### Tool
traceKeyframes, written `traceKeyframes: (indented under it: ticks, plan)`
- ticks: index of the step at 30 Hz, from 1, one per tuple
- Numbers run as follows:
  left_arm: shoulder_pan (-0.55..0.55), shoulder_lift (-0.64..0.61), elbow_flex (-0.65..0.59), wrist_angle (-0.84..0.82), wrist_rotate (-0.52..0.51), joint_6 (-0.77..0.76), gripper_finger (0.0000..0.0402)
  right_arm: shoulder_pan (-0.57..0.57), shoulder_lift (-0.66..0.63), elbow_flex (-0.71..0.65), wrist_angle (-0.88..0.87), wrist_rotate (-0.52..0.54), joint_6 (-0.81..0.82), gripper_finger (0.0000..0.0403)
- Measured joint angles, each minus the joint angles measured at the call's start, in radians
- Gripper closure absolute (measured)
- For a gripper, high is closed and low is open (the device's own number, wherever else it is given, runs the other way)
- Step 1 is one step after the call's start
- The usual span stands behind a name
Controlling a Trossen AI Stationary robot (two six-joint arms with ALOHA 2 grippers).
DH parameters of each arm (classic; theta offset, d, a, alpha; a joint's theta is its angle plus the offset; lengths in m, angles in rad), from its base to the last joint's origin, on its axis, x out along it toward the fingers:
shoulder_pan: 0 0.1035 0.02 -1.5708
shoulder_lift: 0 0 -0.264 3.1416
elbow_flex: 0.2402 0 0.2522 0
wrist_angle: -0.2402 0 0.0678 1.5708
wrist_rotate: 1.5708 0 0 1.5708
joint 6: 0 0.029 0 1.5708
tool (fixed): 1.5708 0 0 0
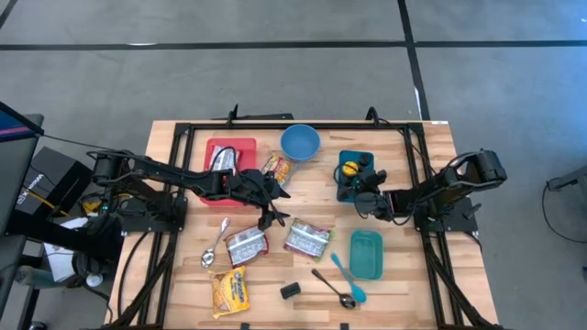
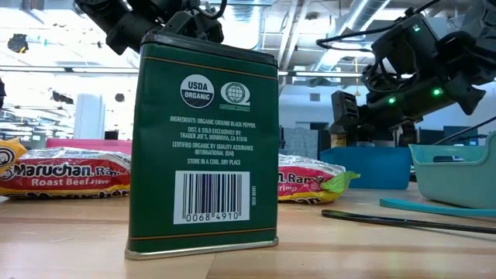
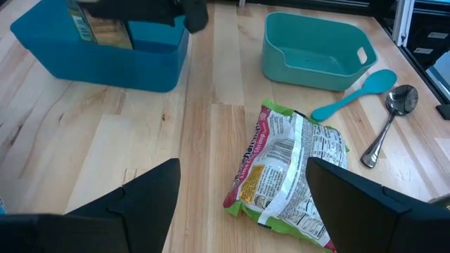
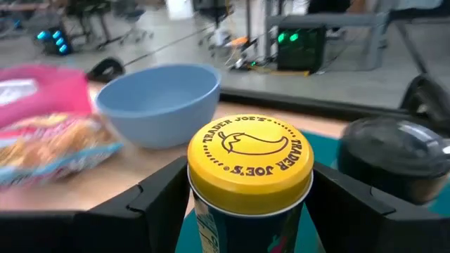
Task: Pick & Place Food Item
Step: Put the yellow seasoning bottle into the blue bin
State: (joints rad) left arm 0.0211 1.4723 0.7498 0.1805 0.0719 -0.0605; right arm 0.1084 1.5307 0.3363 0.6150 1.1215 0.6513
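At three o'clock on the counter [image 1: 183, 137]: right gripper [image 4: 249, 211] fingers clamped on yellow-lidded jar [image 4: 249, 165] in blue bin [image 1: 355, 163]. At centre, left gripper [image 1: 273, 218] fingers apart above green-edged packet [image 3: 292, 172].

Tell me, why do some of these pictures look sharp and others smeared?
Right wrist view: the yellow-lidded jar is crisp, while the blue bowl and pink packet are smeared. Low view: the green tin stands left of centre, sharp against bright ceiling lights. Left wrist view: the ramen packet is clear, the far blue bin softer.
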Motion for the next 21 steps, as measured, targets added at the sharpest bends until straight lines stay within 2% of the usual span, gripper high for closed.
traceKeyframes:
  ticks: [4,13,21]
  plan:
    - [0.0,0.0,0.0,0.0,0.0,0.0,0.0101,-0.025,0.0,0.0,-0.003,-0.079,-0.004,0.0147]
    - [0.0,0.0,0.0,-0.001,0.0,0.0,0.0101,-0.081,0.0,0.0,-0.005,-0.171,0.054,0.0147]
    - [0.0,0.0,0.0,-0.001,0.0,0.0,0.0101,-0.083,0.0,0.0,-0.005,-0.182,0.049,0.0147]
